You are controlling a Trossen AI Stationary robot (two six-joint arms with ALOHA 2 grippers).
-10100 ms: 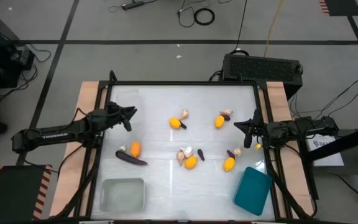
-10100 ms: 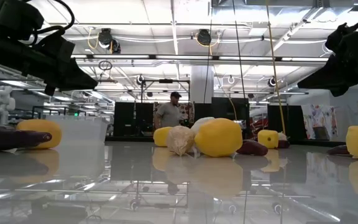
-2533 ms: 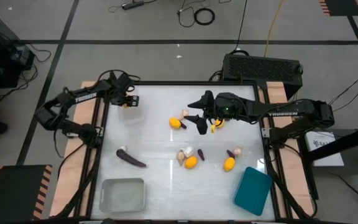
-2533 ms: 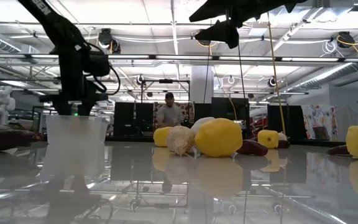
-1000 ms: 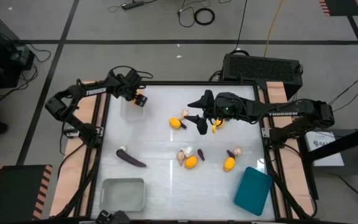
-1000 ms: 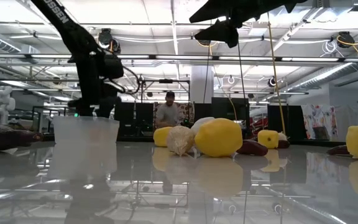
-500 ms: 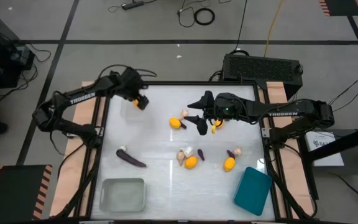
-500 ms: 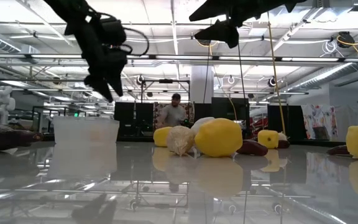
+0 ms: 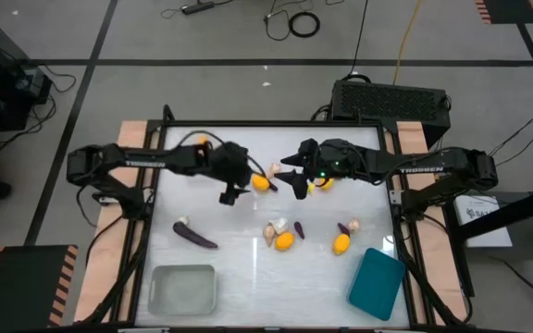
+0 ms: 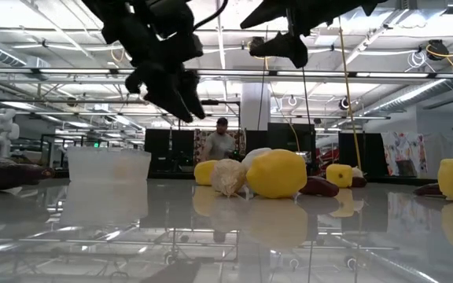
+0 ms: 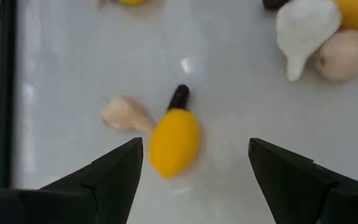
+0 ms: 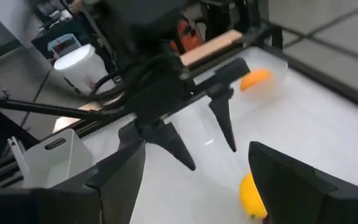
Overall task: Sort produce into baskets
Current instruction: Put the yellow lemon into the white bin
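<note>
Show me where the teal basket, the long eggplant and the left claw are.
teal basket (image 9: 377, 283): high view, middle of its base.
long eggplant (image 9: 196, 237): high view, middle of its dark body.
left claw (image 9: 229, 196): high view, midway between its open fingertips.

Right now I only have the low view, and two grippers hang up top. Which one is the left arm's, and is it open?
Observer: The left gripper is the one nearer the clear basket. The left wrist view shows it open.
Operator: What's below it?
Observer: A yellow fruit lies just ahead of it, with a beige bulb and a tiny eggplant against it.
Operator: And the other arm?
Observer: The right gripper hangs open on that fruit's far side in the high view.
</note>
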